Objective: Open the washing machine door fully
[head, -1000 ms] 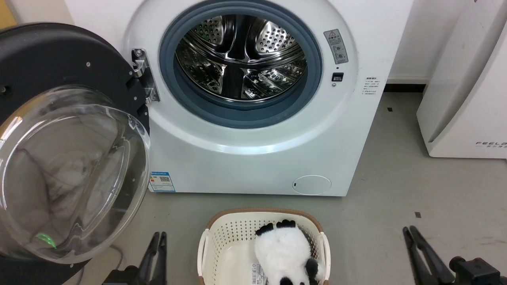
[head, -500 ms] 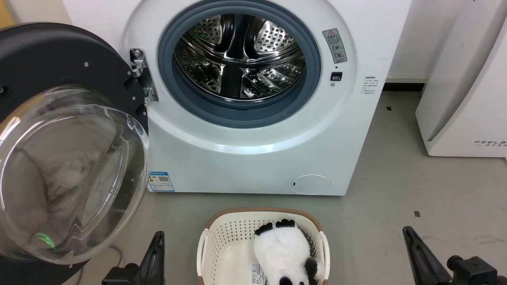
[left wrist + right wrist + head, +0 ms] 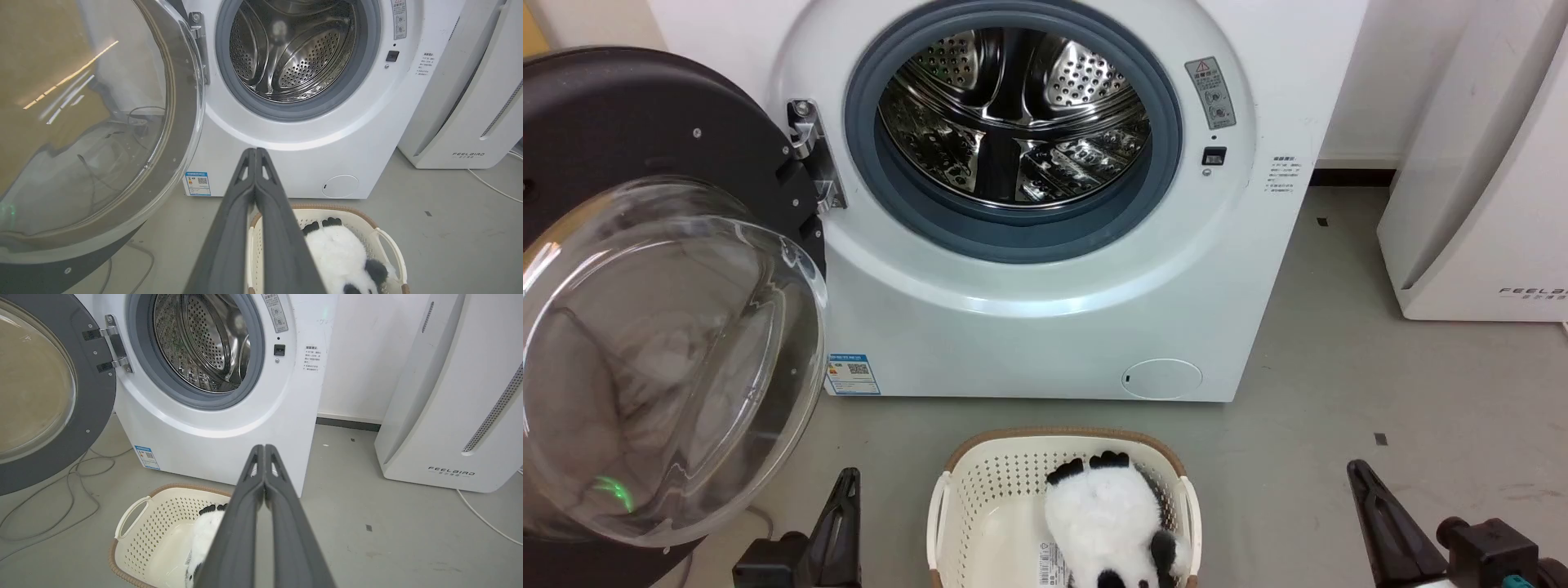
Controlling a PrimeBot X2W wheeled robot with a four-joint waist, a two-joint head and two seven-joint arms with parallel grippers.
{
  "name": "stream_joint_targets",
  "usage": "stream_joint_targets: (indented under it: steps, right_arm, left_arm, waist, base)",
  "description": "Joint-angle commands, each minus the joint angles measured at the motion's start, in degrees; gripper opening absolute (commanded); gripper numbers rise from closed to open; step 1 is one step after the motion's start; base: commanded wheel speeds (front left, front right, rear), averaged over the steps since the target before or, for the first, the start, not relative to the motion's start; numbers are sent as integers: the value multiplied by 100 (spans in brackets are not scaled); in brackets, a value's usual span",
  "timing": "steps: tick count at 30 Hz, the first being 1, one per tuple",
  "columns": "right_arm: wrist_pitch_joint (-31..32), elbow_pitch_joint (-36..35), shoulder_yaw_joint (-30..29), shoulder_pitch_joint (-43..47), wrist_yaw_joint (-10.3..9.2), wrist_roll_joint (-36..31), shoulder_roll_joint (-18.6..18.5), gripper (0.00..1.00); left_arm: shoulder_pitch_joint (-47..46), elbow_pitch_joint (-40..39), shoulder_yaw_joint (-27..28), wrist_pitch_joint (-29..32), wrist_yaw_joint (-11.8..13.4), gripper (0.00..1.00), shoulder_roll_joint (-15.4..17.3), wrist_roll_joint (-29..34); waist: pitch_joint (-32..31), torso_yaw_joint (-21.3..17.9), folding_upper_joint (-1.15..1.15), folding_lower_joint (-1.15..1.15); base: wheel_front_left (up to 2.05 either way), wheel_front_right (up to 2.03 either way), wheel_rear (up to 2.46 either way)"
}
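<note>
The white washing machine (image 3: 1045, 327) faces me with its grey rubber ring and steel drum (image 3: 1013, 122) exposed. Its door (image 3: 629, 139), a black disc with a clear bulging glass bowl (image 3: 662, 359), hangs swung wide to the left on its hinge (image 3: 809, 155); it also shows in the left wrist view (image 3: 90, 122) and the right wrist view (image 3: 49, 392). My left gripper (image 3: 849, 475) (image 3: 255, 150) is shut and empty, low beside the door's lower edge, apart from it. My right gripper (image 3: 1356, 467) (image 3: 263, 447) is shut and empty, low at the right.
A cream laundry basket (image 3: 980, 490) with a plush panda (image 3: 1107, 523) sits on the floor between the grippers. A white FEELBIRD appliance (image 3: 1486, 204) stands at the right. Cables (image 3: 61, 490) lie on the floor under the door.
Both grippers closed from slightly parted fingers to shut. The view has drifted slightly; the door and machine stand as before.
</note>
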Motion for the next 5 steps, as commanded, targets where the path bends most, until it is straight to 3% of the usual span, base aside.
stream_joint_targets:
  steps: [1,5]
  right_arm:
    - [11,13,4,-125,1,-12,3,0]
    - [25,31,12,-161,1,-22,4,0]
  left_arm:
    - [-100,-37,26,52,-30,0,-26,50]
    - [-125,-52,56,99,-47,0,-44,92]
  waist:
    - [1,-1,0,0]
    - [4,-7,0,0]
  base:
    - [0,0,0]
    - [0,0,0]
